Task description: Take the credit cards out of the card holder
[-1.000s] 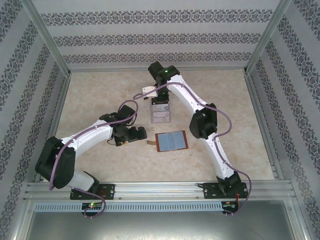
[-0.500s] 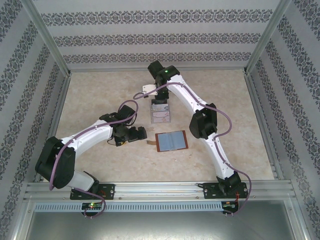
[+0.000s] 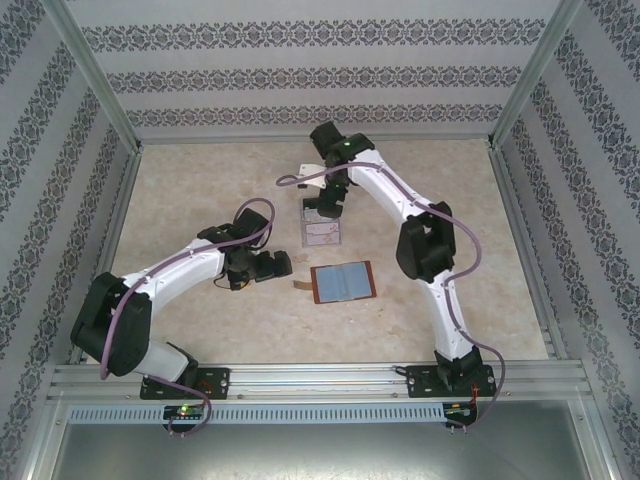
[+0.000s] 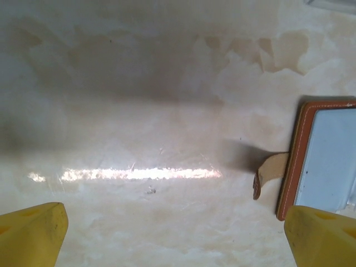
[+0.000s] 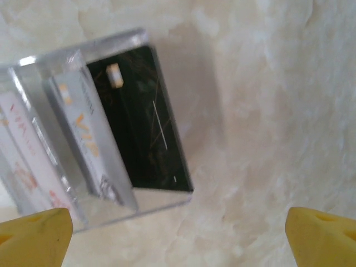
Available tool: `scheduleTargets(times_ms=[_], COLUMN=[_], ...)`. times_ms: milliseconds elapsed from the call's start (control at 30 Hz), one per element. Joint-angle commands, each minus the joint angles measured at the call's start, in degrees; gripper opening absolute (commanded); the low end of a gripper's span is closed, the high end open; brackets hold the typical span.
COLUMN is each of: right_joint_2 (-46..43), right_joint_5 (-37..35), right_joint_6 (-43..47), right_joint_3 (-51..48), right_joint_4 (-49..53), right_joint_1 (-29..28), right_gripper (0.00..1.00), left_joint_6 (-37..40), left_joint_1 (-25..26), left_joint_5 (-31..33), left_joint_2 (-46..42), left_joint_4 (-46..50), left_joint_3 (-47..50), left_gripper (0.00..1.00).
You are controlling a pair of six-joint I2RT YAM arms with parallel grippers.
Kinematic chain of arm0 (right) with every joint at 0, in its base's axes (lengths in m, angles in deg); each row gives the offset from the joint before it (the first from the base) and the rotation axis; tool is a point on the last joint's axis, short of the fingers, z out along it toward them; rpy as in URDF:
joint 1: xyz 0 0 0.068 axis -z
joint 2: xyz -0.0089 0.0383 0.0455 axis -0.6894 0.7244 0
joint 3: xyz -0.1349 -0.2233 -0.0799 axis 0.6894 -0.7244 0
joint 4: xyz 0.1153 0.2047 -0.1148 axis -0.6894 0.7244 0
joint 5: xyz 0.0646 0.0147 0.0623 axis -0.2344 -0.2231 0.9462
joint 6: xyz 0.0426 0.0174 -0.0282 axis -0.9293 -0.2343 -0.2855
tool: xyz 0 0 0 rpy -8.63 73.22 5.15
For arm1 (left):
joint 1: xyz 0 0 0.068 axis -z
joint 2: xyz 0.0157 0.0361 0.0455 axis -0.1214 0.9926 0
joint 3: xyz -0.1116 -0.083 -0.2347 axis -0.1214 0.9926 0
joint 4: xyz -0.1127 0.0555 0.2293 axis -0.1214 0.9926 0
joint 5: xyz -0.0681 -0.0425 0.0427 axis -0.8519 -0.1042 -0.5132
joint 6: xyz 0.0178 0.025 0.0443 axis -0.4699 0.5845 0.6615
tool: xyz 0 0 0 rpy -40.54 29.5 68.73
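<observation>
Reddish-brown leather, the card holder (image 3: 343,283) lies open and flat on the table (image 3: 200,190), its blue-grey pockets facing up and its tan tab (image 4: 270,173) pointing toward my left gripper (image 3: 283,265). The cards (image 5: 83,130) are in a clear tray (image 5: 105,41) just beyond the holder, a dark one beside whitish ones. My right gripper (image 3: 326,205) hangs over that tray. Both pairs of my fingers are spread wide and grasp nothing.
</observation>
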Motion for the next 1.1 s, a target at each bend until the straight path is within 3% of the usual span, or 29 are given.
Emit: scheduleTargets(times_ms=[0, 367, 600, 867, 933, 1067], right_joint_2=[-6.8, -25.8, -38.2, -47.6, -47.5, -45.8], right_joint_5=[1.1, -0.1, -0.9, 1.8, 1.7, 1.6], right_joint_6=[-4.6, -17.9, -31.2, -46.1, -47.4, -48.8], right_joint_3=[-7.8, -36.9, -57.7, -81.8, -85.2, -90.7], right_joint_4=[-6.7, -25.1, -41.3, -70.1, -75.3, -86.4], right_joint_1=[0.2, 4.1, 10.0, 22.6, 25.0, 27.6], right_gripper=[0.98, 0.98, 0.98, 0.98, 0.98, 0.98], left_joint_6=[2.6, 8.8, 16.2, 29.9, 32.3, 37.5], left_joint_1=[-1.5, -9.0, -11.3, -13.6, -15.0, -18.0], left_joint_5=[2.5, 9.4, 23.5, 40.1, 41.2, 38.5], left_joint_2=[0.5, -0.5, -4.5, -13.5, -14.8, -15.3], left_joint_4=[-2.4, -7.8, -10.1, -30.0, -34.5, -53.6], left_joint_3=[0.3, 2.5, 2.5, 15.1, 17.2, 25.3], left_gripper=[1.0, 1.0, 1.0, 1.0, 1.0, 1.0])
